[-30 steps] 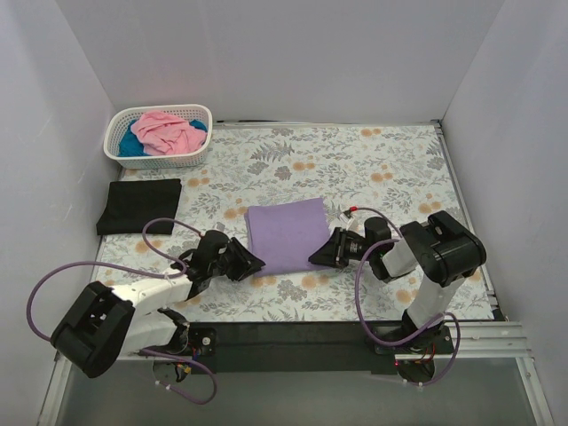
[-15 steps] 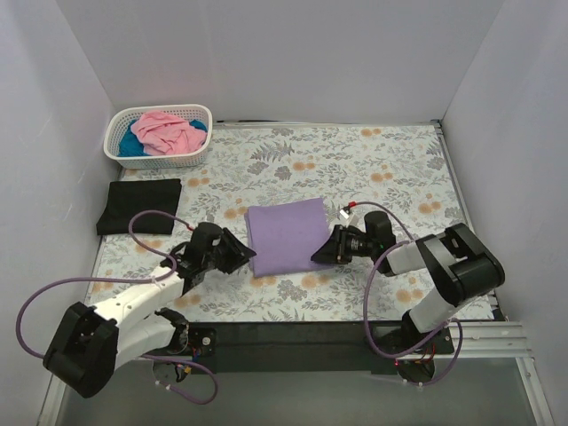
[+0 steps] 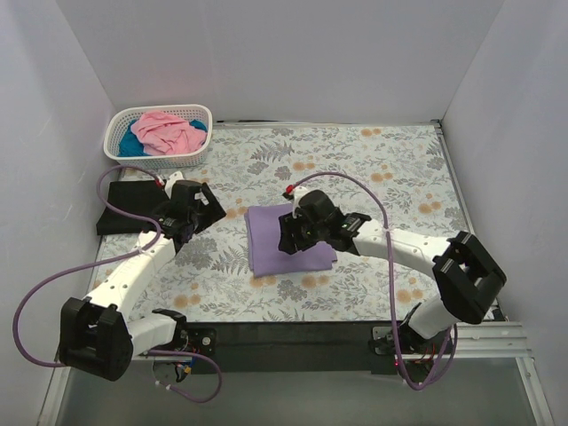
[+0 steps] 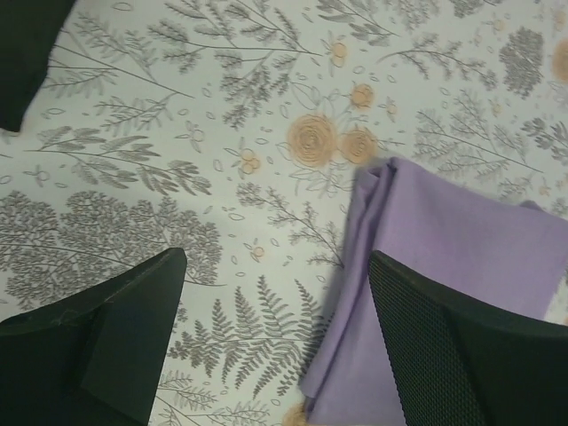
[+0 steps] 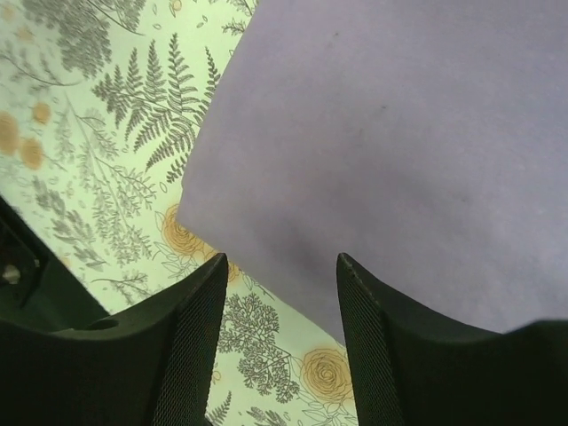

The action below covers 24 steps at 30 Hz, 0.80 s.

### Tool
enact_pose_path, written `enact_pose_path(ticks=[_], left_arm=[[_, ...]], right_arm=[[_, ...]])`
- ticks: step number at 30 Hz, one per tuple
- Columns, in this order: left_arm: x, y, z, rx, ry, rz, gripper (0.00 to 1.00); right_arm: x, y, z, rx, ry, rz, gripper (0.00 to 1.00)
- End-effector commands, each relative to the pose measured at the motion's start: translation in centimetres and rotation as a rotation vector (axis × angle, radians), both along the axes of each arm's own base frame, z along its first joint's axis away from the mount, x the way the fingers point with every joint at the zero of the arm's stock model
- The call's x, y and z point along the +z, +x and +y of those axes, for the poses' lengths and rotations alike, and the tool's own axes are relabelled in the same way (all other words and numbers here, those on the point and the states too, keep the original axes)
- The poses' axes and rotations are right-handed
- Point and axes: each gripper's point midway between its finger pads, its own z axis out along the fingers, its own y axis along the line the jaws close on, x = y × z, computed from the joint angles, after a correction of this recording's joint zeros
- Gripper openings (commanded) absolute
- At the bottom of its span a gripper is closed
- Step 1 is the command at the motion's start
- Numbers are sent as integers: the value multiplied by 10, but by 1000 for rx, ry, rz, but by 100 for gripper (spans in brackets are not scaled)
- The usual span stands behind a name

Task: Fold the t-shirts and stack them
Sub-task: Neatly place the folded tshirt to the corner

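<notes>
Lavender purple t-shirt [image 3: 266, 253], of plain soft fabric, folded to a compact rectangle with layered edges showing along its left side in the left wrist view [image 4: 444, 257]; it lies flat near the middle of the bench [image 3: 284, 335]. A grey-and-orange floral cloth [image 3: 382, 169] printed with ferns and round blossoms covers the working surface. Plain white walls [image 3: 311, 53] enclose the bench on the left, far and right sides.

At the far left corner stands a white plastic lattice basket [image 3: 118, 146], oval and open-topped. It holds a crumpled pink t-shirt [image 3: 169, 131] on top, with a teal blue t-shirt [image 3: 131, 147] showing beneath it at the left end and along the right rim. Just in front of the basket, at the left edge of the cloth, a black t-shirt [image 3: 124, 213] lies folded flat, well apart from the lavender purple t-shirt.

The left hand [image 4: 275, 266] hangs over bare floral cloth between the black t-shirt and the lavender one, its fingers [image 4: 115, 337] spread wide and gripping nothing. The right hand [image 5: 280, 266] is poised over the lavender purple t-shirt [image 5: 399, 133], above its middle; its fingers [image 5: 191, 346] stand apart, with no fabric pinched between them.
</notes>
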Motion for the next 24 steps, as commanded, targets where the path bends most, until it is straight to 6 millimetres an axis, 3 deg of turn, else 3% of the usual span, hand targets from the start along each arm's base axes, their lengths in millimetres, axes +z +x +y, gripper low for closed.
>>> enact_pose_path(ticks=[1,2,4,5,7,8,10,13,14,15,24], left_arm=[[-4,-10,36,54,164,11,84],[-3,-10,38,60,160,-5,86],[-9,-12,42,75,158,1,93],[-9,-13,44,88,159,9,98],[-7,-10,52,125,170,5,98],[-8,-11,54,130,171,10,98],[-8,-10,57,148,161,14,98],[-11,-12,64,174,156,29,98],[-12,-12,65,180,152,34,98],[-12,-12,65,179,148,34,98],[-13,-9,64,172,100,35,98]], right_arm=[[-11,-5,1,10,-230,-95,60],[-15,-3,5,4,-272,-119,60],[-7,-13,25,49,-298,-160,88],[-16,-15,30,71,-338,-169,98],[-12,-23,47,112,-340,-174,98],[-22,-27,51,128,-362,-160,98],[-21,-35,65,156,-364,-166,98],[-29,-43,74,184,-415,-184,98],[-22,-39,80,173,-419,-214,98],[-30,-40,76,173,-459,-210,98],[-29,-50,86,203,-553,-295,98]])
